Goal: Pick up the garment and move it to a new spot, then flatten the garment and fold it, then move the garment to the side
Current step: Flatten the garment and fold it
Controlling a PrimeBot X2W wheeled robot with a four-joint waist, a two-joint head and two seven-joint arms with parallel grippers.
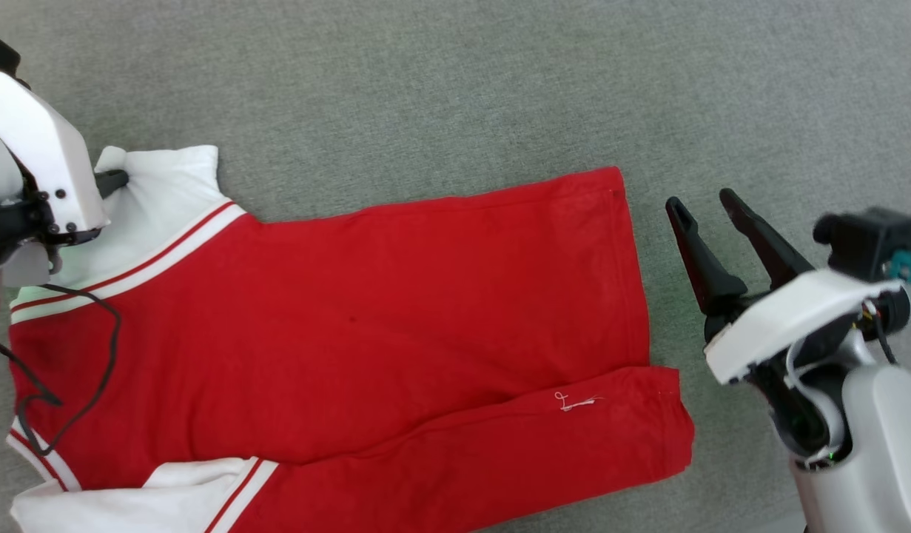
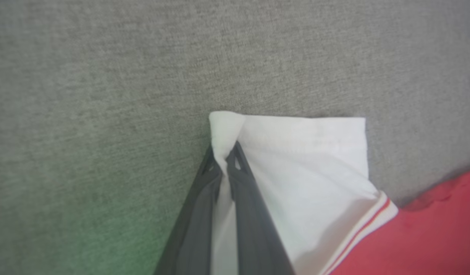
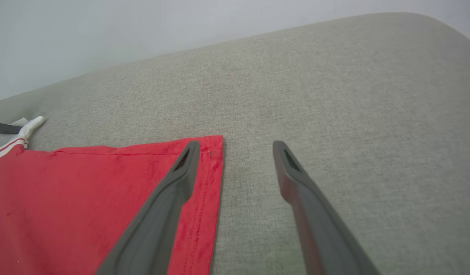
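The left pincer (image 1: 115,181) is closed on the garment (image 1: 351,318). In the left wrist view this pincer (image 2: 224,152) has its two fingers pressed together, and the outer corner of the white sleeve (image 2: 303,160) is pinched between them, so a small fold of cloth stands up at the tips. The rest of the sleeve (image 1: 166,192) spreads to the side of this pincer, and after it come the red-white trim (image 2: 368,225) and the red body of the garment (image 2: 441,229). A thin black cable (image 1: 107,348) hangs from the left arm and lies over the red cloth.

The garment lies spread on the grey surface (image 1: 455,89), between the two pincers. Its plain red face is up.

The right pincer (image 1: 699,200) is wide open and holds nothing. The hem (image 1: 633,274) is just beside it, on the side toward the left pincer. In the right wrist view the right pincer (image 3: 236,147) has one finger over the corner of the hem (image 3: 215,183) and the other finger over bare surface (image 3: 334,95). The fingers do not touch the cloth. The red garment (image 3: 86,191) stretches away from this pincer toward the far sleeve (image 3: 30,124).
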